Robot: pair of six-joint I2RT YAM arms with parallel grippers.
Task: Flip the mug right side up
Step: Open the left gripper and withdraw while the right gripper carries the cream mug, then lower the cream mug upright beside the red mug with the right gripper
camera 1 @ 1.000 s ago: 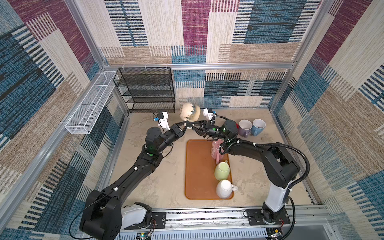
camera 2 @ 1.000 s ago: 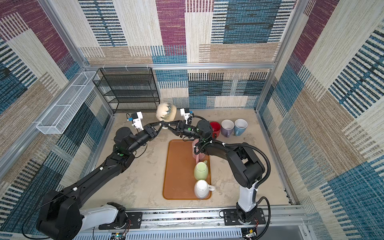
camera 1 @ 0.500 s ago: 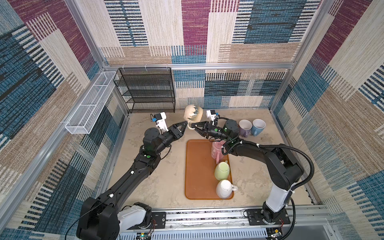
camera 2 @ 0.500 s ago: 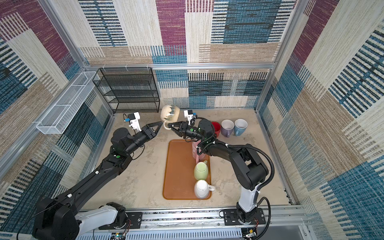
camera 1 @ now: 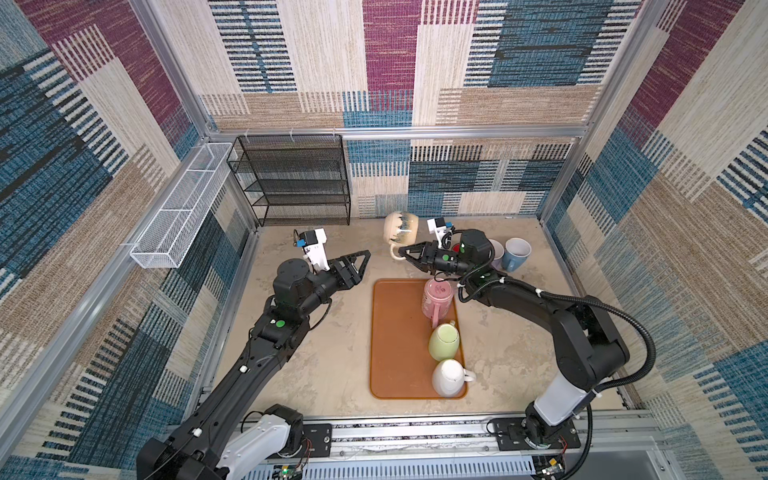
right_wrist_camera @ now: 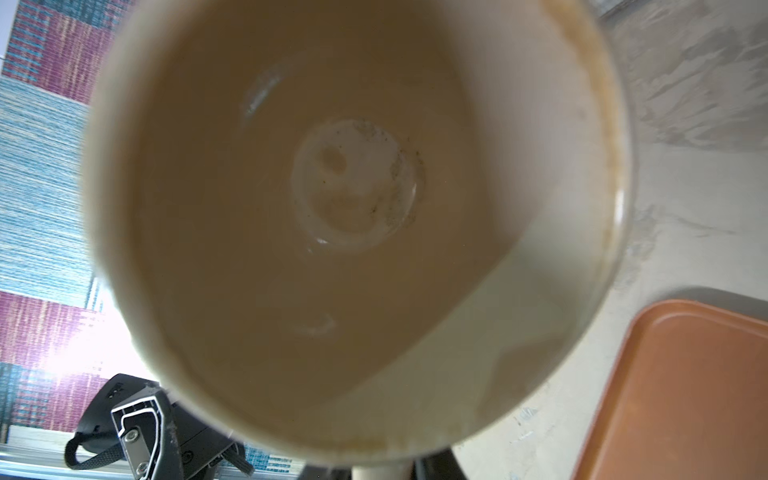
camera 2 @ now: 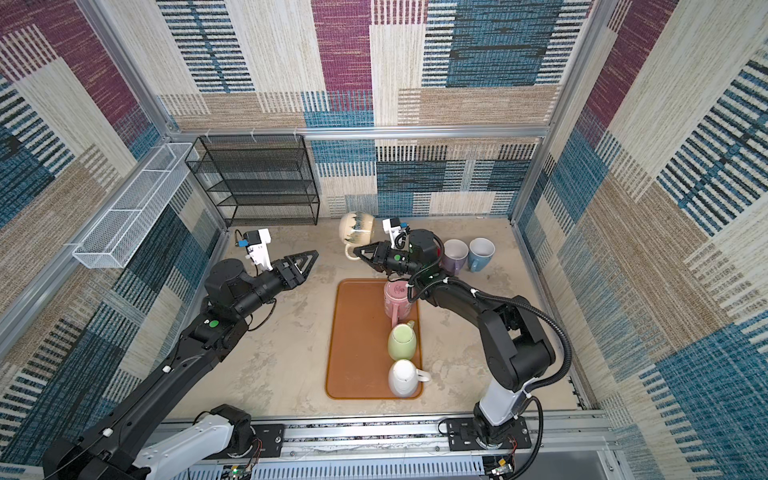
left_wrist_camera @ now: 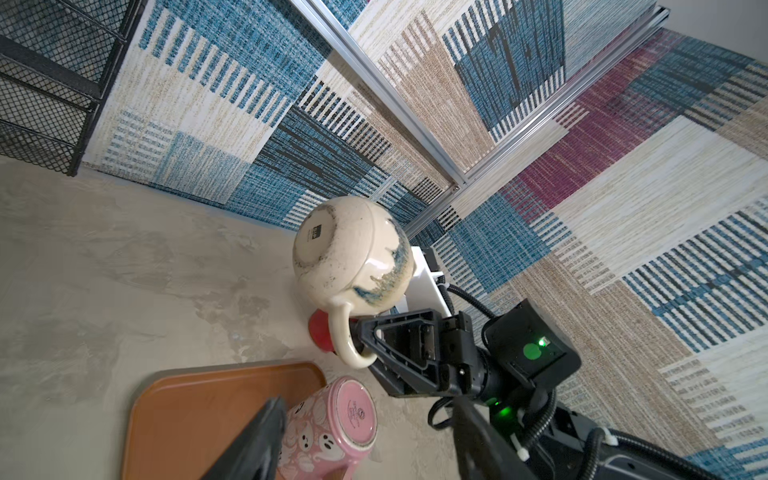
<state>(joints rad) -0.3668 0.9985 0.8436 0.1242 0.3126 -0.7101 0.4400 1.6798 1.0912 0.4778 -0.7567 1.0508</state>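
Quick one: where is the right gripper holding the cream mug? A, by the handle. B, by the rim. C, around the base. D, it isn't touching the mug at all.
A: in the left wrist view the right gripper is closed on the handle of the cream mug, and the mug's round body sits clear of it.

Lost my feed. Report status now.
Left gripper jaws open, empty. Right gripper jaws shut on cream mug handle; mug aloft, tilted, not upright. Pink mug and red mug nearby below.
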